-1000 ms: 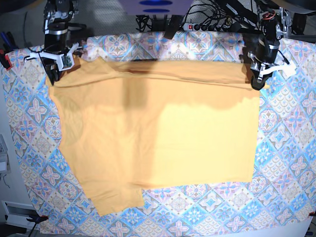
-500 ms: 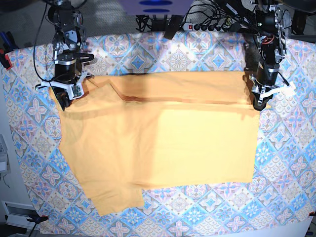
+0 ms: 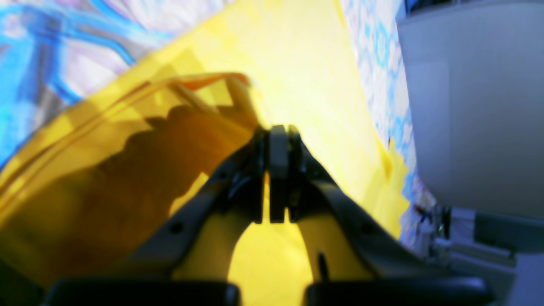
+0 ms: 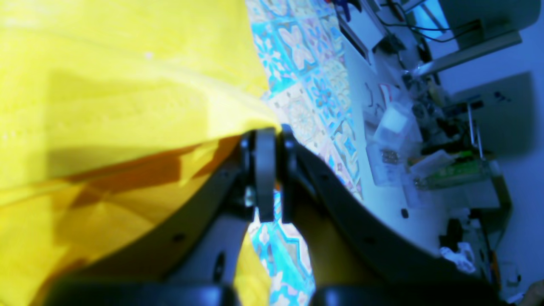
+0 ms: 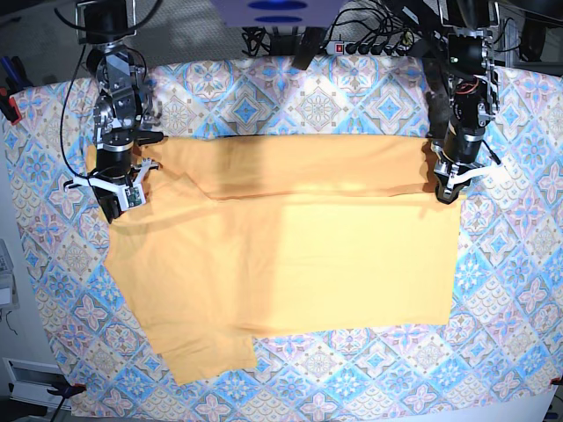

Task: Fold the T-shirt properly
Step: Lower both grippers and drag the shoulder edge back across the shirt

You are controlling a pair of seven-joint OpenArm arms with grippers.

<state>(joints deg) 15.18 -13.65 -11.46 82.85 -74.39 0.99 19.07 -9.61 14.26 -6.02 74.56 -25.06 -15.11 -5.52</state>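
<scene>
A yellow-orange T-shirt (image 5: 290,255) lies spread on the tablecloth-covered desk (image 5: 519,290), its far edge doubled over. The left gripper (image 5: 449,191) and right gripper (image 5: 117,204) each pinch a fold corner, jaws closed on cloth. Thin, limp fabric likely sags; corners and hems offer the surest hold.

Your work surface: tablecloth (image 5: 519,290) with blue-pink tile pattern, covering table edge to edge in base view. Behind far edge you have dark blue and black stand with metal parts. Pale floor (image 5: 13,264) shows along base view's left side. Right wrist view shows cluttered bench (image 4: 408,140) beside table, items blurred, and grey wall (image 4: 505,106) behind. Left wrist view shows plain grey panel (image 3: 471,106) off table. Lighting bright, even.
</scene>
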